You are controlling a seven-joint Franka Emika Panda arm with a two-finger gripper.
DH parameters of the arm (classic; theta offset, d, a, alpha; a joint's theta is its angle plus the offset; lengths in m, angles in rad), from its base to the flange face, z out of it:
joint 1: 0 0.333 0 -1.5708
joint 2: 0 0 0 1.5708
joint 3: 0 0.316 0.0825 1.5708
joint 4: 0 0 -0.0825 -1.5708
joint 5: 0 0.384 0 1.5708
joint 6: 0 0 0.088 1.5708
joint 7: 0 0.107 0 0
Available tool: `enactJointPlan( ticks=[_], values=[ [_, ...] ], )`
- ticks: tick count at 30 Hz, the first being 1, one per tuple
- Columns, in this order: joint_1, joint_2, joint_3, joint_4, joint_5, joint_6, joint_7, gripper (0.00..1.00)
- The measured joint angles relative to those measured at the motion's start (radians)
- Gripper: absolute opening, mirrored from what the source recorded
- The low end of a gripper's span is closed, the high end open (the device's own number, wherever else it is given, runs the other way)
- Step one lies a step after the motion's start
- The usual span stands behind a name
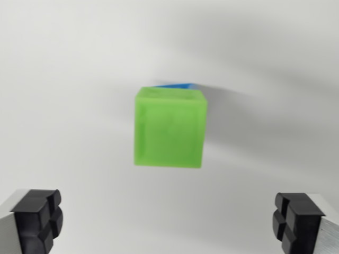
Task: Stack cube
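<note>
A translucent green cube (169, 127) fills the middle of the wrist view. It sits on top of a blue cube (177, 85), of which only a thin sliver shows at the green one's upper edge. My gripper (169, 225) is open, its two black fingertips (39, 219) wide apart at the bottom corners of the picture. Nothing is between them, and the green cube lies beyond them, apart from both pads.
Both cubes stand on a plain white surface (63, 79). Soft grey shadows fall to the wrist view's right of the stack.
</note>
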Motion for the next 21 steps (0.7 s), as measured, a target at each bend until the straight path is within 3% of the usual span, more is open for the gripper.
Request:
enactJointPlan(
  ticks=[21],
  values=[
    [0.000, -0.148, 0.000, 0.093, 0.001, -0.241, -0.002, 1.00]
  ],
)
